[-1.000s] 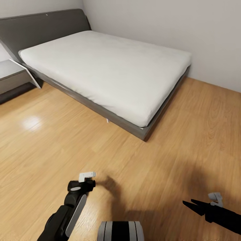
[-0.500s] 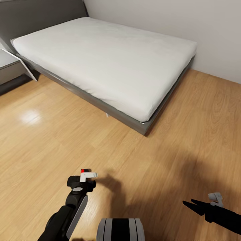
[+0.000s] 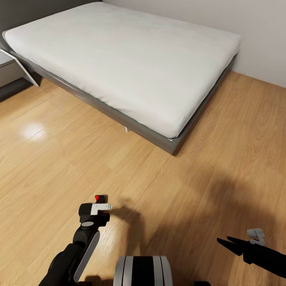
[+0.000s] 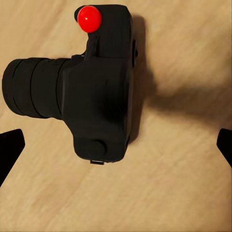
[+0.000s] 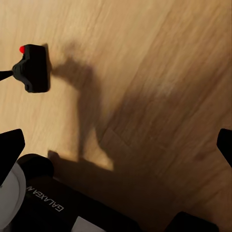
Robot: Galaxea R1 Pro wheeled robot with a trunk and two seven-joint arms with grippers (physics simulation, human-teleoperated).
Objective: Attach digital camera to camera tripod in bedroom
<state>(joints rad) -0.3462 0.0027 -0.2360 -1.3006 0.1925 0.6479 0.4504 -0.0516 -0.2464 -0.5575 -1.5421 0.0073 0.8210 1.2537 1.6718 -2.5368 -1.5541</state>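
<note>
— Looking down from the head view, where did we find the digital camera [image 4: 92, 92]?

— We saw it lying on the wood floor [image 3: 47, 167] of the bedroom, right under our left gripper [image 4: 116, 145]. In the left wrist view it sat between the two fingertips [image 4: 9, 150], lens barrel toward one of them, with the red button [image 4: 89, 18] at a top corner of the body.

— Were we holding it?

— No. The fingers stood wide apart on either side, and we saw bare floor between each tip and the camera. From the head view only the red button [image 3: 97, 197] and a bit of black peeked out just beyond the left arm's wrist.

— And the right gripper [image 3: 232, 245]?

— It hung low over the floor on our right, well apart from the camera. In the right wrist view its fingertips [image 5: 10, 147] were spread wide too, with nothing between them, and the camera [image 5: 34, 67] showed small across the planks.

— What else did we have ahead of us?

— The grey-framed bed [image 3: 151, 137] with its white mattress [image 3: 131, 59] stood against the pale wall [image 3: 246, 24], well beyond the camera.
</note>
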